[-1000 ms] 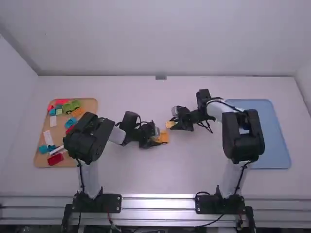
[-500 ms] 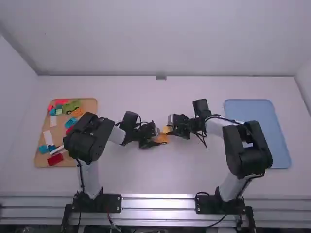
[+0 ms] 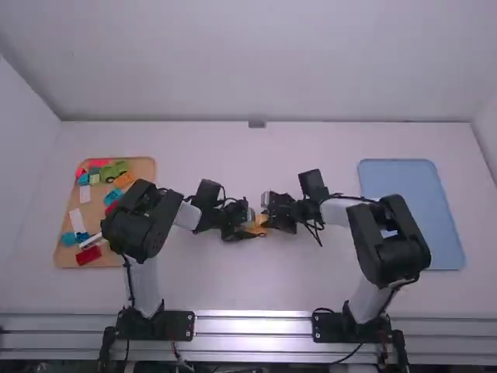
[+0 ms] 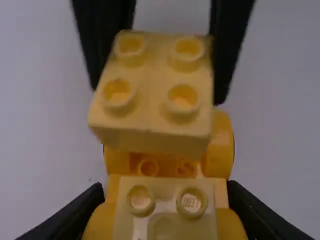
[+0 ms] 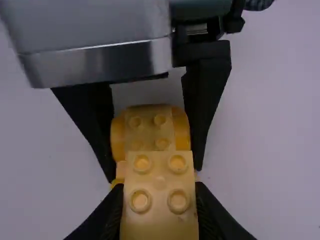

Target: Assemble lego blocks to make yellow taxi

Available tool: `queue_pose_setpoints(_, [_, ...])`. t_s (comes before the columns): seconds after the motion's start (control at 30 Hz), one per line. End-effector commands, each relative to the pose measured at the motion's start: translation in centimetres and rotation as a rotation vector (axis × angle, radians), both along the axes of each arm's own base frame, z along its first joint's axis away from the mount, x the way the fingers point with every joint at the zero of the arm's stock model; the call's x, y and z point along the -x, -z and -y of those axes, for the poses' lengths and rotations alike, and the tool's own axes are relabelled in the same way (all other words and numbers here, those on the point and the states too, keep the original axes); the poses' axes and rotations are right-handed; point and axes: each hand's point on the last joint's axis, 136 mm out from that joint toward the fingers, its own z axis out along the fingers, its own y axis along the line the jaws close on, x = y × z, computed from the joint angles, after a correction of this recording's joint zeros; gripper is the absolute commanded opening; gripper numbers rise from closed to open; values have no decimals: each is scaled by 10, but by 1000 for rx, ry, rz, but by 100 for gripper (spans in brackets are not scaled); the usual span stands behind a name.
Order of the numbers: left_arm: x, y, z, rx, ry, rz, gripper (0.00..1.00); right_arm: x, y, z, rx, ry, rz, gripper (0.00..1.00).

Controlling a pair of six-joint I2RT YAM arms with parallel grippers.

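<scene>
Right gripper point(image 5: 159, 192) has moved inward toward the left gripper point(image 4: 165, 191). We find its fingers closed on the block point(image 4: 150, 105), apparently above the base's point(image 4: 220, 150) end nearer the right arm. We record the left's fingers closed across the base, whose long axis runs between the arms, mid-table.

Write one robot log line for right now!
Left gripper: clamped on orange car base | Right gripper: holding yellow block above it | Next: probably pressing them together
</scene>
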Motion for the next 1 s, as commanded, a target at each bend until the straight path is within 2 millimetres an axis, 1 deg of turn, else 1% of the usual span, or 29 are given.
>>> queue_pose_setpoints(0.0, [8, 6, -1, -7, 25, -13, 34, 1, 2, 4, 25, 4, 2, 2])
queue_pose_setpoints(0.13, [8, 6, 0, -5, 25, -8, 34, 8, 6, 6, 46, -27, 7, 2])
queue_pose_setpoints(0.23, [7, 5, 0, -5, 26, -7, 34, 11, 7, 3, 53, -32, -4, 1])
queue_pose_setpoints(0.67, [7, 5, 0, -3, 19, -17, 35, 9, 10, 4, 76, -27, 14, 1])
queue_pose_setpoints(0.97, [7, 5, 0, -3, 16, -21, 34, 12, 17, -5, 136, -49, 48, 0])
